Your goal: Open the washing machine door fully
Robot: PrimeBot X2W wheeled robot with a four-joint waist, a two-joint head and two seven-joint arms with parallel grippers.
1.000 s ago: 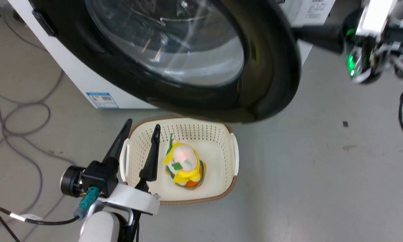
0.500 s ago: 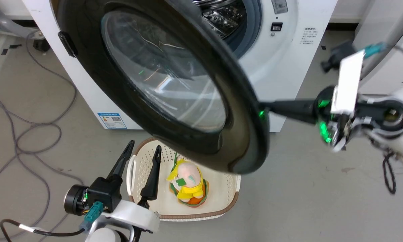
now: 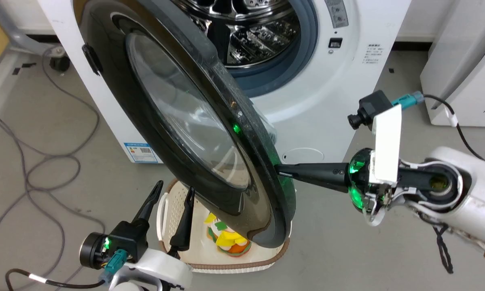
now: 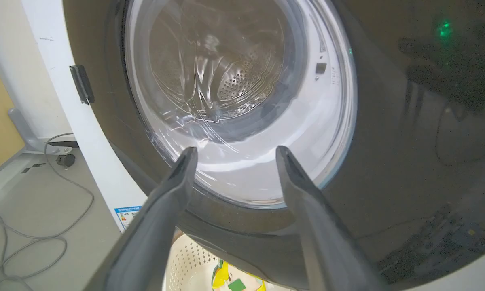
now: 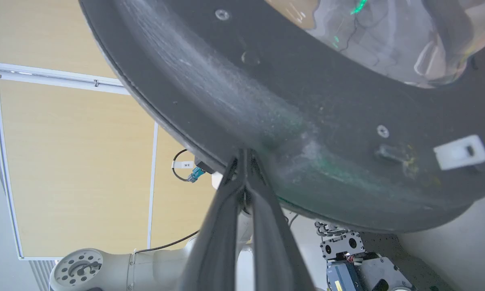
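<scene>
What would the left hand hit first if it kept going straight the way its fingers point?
Probably the washing machine door: the left wrist view has the open left hand aimed at the lower part of its glass bowl. How far off is unclear.

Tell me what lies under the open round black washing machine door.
A cream perforated plastic basket holding a yellow-orange soft toy. The door covers the basket's far part and the toy's top.

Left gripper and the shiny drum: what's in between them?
The washing machine door stands between them. In the left wrist view the open left gripper points at its clear glass, with the drum seen through it.
</scene>
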